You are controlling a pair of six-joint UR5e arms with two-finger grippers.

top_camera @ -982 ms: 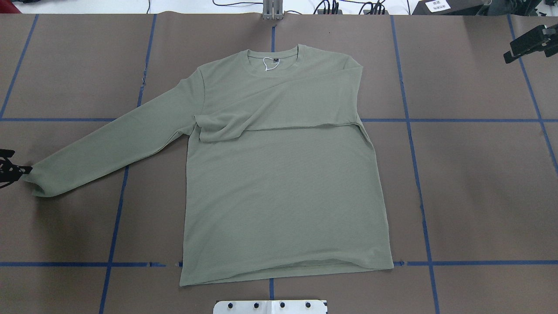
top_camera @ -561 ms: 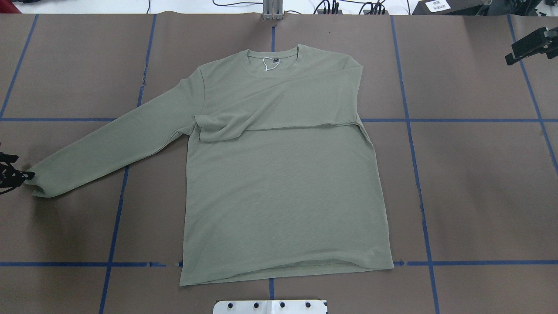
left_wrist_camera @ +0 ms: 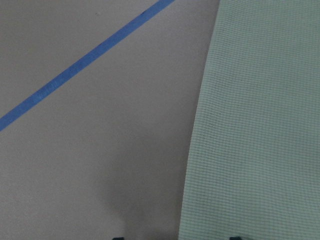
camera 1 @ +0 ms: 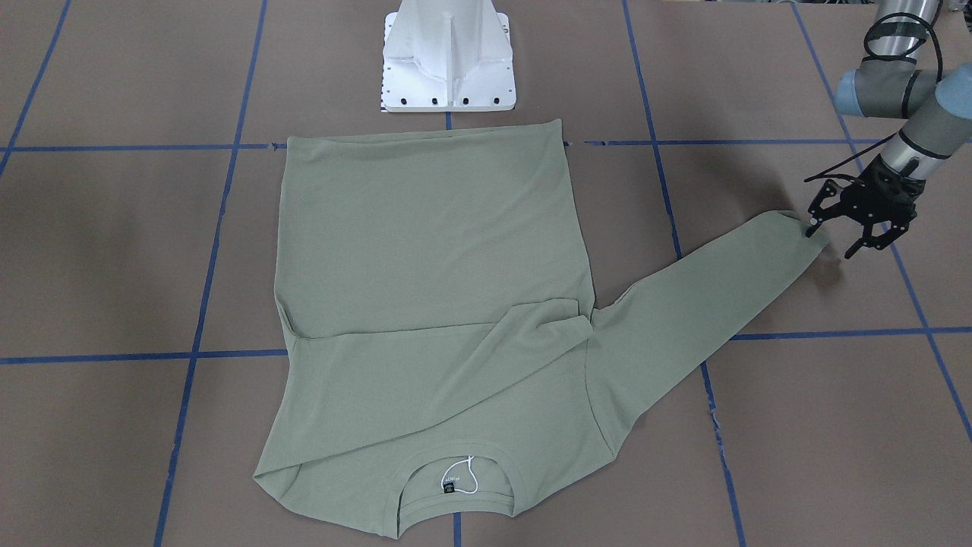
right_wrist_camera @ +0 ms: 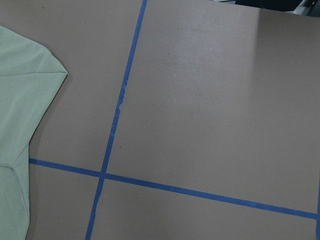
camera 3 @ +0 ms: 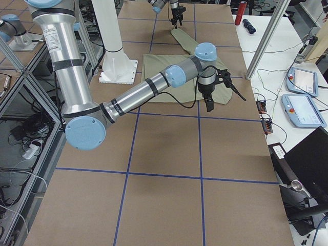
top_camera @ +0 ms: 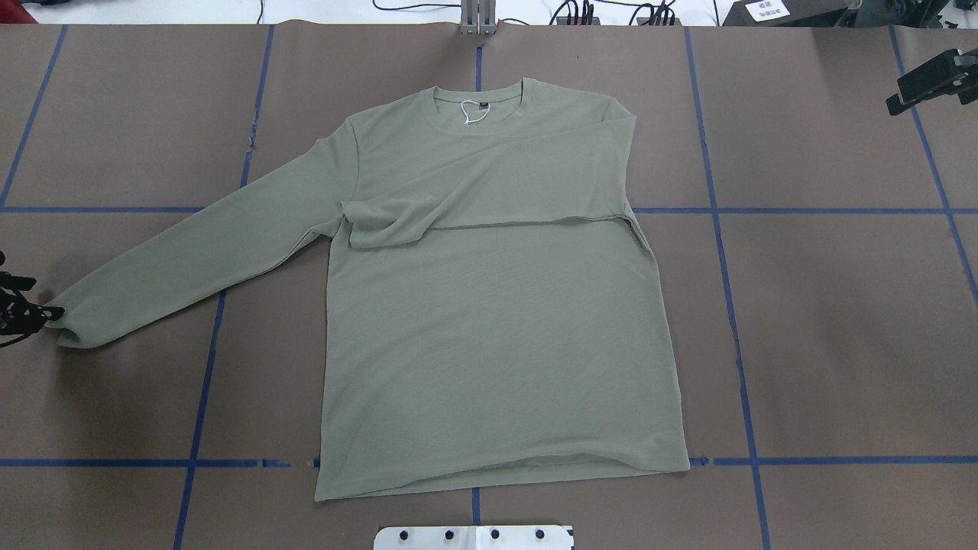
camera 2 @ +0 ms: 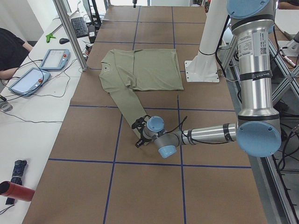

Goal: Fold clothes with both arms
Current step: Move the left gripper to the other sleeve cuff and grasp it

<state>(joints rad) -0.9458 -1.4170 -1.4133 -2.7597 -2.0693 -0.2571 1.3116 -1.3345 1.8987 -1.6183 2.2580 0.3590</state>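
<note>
A pale sage-green long-sleeved knit shirt (top_camera: 489, 344) lies flat in the middle of the brown paper-covered table (top_camera: 840, 305), which is marked with a grid of blue tape lines (top_camera: 840, 461). Its round neck, with a small black label (camera 1: 451, 483) and a loop of white string, points away from the robot. Its hem lies just beside the white metal pedestal base (camera 1: 448, 61). One sleeve is folded across the chest, its end bunched near the opposite armpit. The other sleeve stretches out flat toward the robot's left, and its cuff (camera 1: 790, 228) ends at the black two-finger left gripper (camera 1: 830, 241). That gripper sits low over the table with its fingers spread apart, one fingertip (camera 1: 811, 229) at the cuff's edge. The left wrist view shows the sleeve's edge running between the two tips. The black right gripper (top_camera: 928, 80) hangs well apart from the shirt, over bare table at the far right; its fingers are spread wide apart.
</note>
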